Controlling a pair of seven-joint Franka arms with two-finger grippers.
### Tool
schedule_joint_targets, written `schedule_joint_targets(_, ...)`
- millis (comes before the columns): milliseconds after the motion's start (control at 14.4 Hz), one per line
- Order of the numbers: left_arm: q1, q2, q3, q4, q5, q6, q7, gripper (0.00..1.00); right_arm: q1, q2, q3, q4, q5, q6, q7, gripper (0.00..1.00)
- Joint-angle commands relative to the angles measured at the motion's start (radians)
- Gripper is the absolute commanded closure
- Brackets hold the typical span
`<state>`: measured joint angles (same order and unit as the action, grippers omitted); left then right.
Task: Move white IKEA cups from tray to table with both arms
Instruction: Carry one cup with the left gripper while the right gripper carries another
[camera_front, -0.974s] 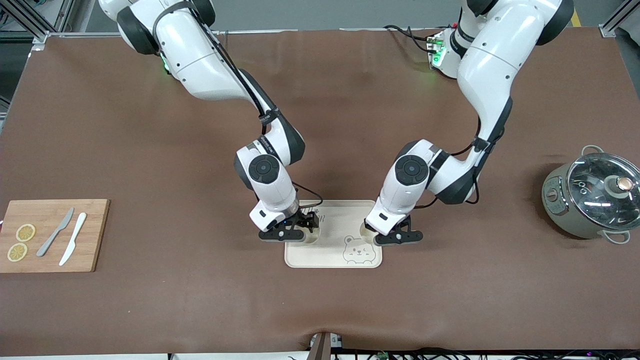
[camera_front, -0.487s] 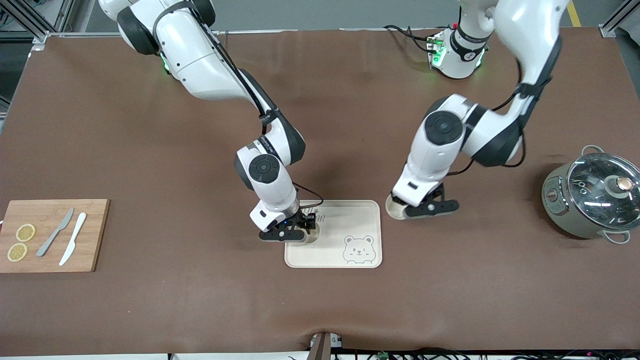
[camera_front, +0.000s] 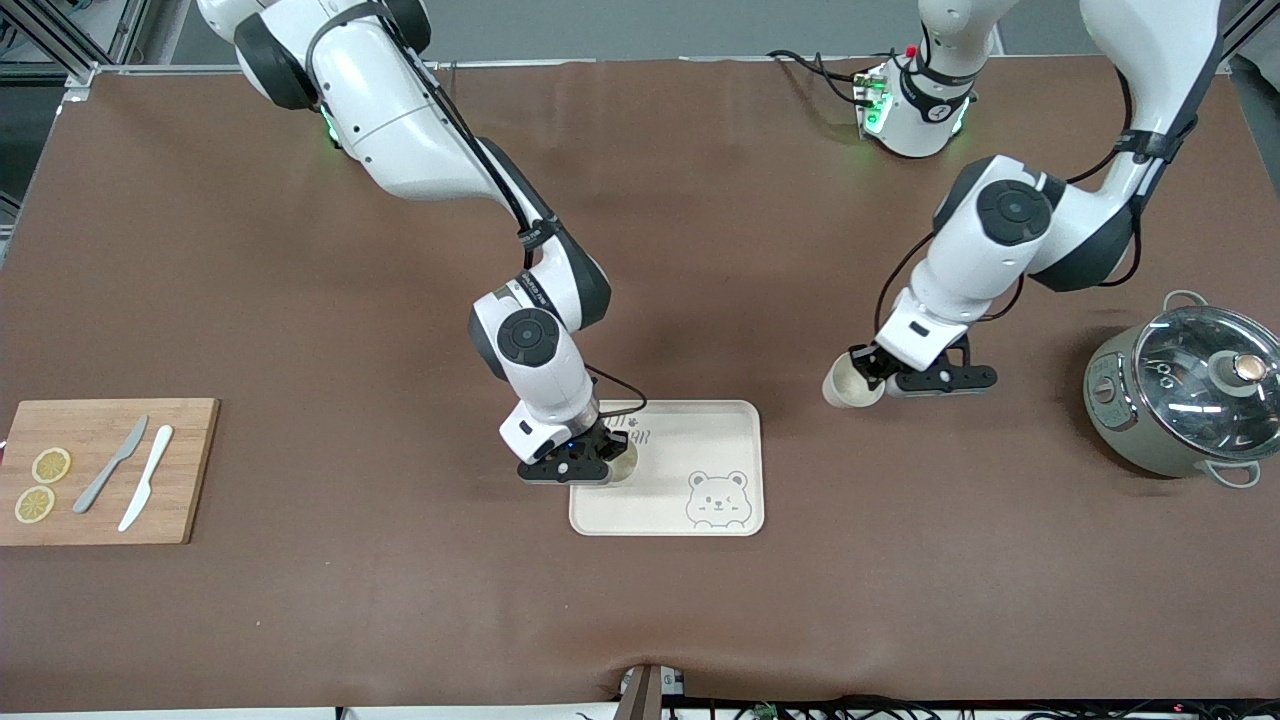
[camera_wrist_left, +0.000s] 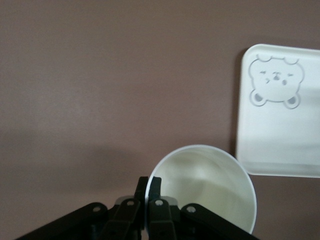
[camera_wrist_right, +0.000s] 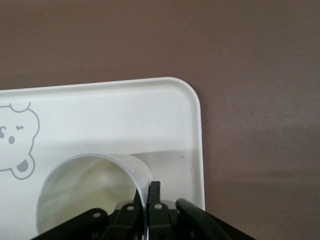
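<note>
Fingers of left gripper (camera_front: 868, 380) pinch round-rimmed cup (camera_front: 846, 384) over brown mat; right gripper (camera_front: 592, 463) pinches second cup (camera_front: 618, 466) on tray (camera_front: 700, 440).

Two glossy white jointed arms, left arm (camera_front: 1010, 250) and right arm (camera_front: 450, 170), with black joint bands and round black joint caps. Thin black cables run along the forearms to the wrists. Green lights glow near both bases. Black two-finger grippers with small silver screws.
</note>
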<state>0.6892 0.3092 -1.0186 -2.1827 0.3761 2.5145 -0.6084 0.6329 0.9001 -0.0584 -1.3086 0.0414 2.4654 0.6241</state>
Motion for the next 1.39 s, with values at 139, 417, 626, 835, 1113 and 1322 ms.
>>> schedule_joint_targets(139,0.116,-0.067,-0.037,-0.135,0.045,0.124,0.094,1.00,-0.019,-0.026,-0.005,0.023,0.015,-0.022,0.011,1.00)
schedule_joint_targets(417,0.242,-0.038,-0.034,-0.218,0.219,0.288,0.096,1.00,-0.135,-0.171,0.041,0.025,0.017,-0.246,-0.071,1.00)
schedule_joint_targets(626,0.300,0.034,-0.026,-0.215,0.337,0.311,0.093,1.00,-0.289,-0.332,0.057,0.002,0.075,-0.495,-0.367,1.00)
schedule_joint_targets(835,0.311,0.094,-0.011,-0.200,0.360,0.313,0.093,1.00,-0.421,-0.437,0.055,-0.029,0.092,-0.659,-0.530,1.00)
schedule_joint_targets(1113,0.306,0.145,0.005,-0.197,0.374,0.303,0.087,1.00,-0.545,-0.477,0.051,-0.066,0.087,-0.726,-0.717,1.00)
schedule_joint_targets(1322,0.300,0.145,0.026,-0.197,0.389,0.300,0.088,1.00,-0.585,-0.480,0.049,-0.156,0.083,-0.627,-0.808,1.00)
